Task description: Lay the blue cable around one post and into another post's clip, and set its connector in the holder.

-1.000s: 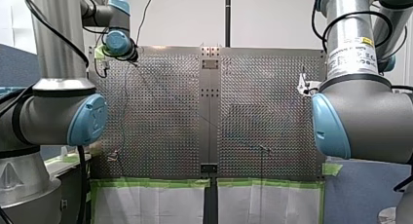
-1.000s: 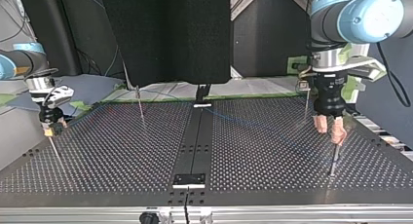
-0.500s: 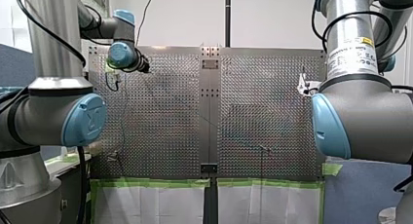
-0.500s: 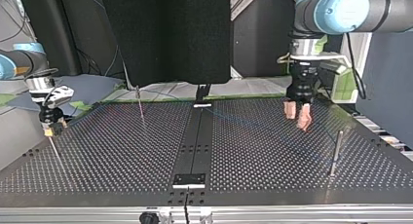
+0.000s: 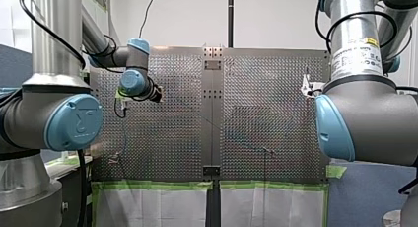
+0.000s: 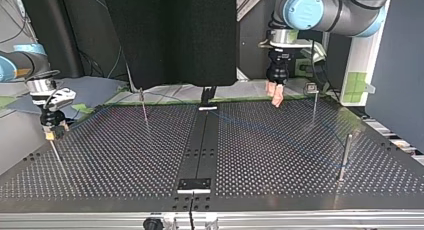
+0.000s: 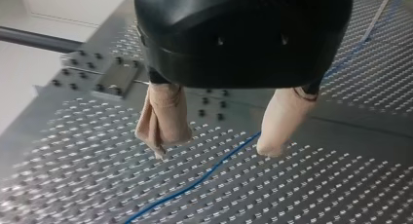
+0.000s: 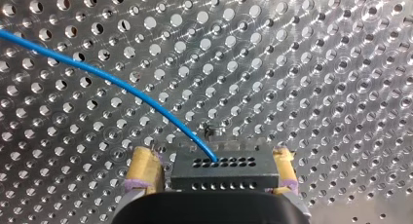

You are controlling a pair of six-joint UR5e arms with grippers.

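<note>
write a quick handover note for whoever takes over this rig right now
Left pincer: open, empty, above the blue cable, which lies on the perforated table beneath it.
Right pincer: shut on the connector, over the table, cable trailing from it.
Done: connector is in hand.
Left: cable around one of the posts, into another's clip, connector into the holder. No view shows the cable clipped; whether it rounds a post, I cannot tell.

The cable [image 8: 122,85] is blue, the connector [image 8: 221,177] black (the table [image 8: 316,63] silvery, perforated).
</note>
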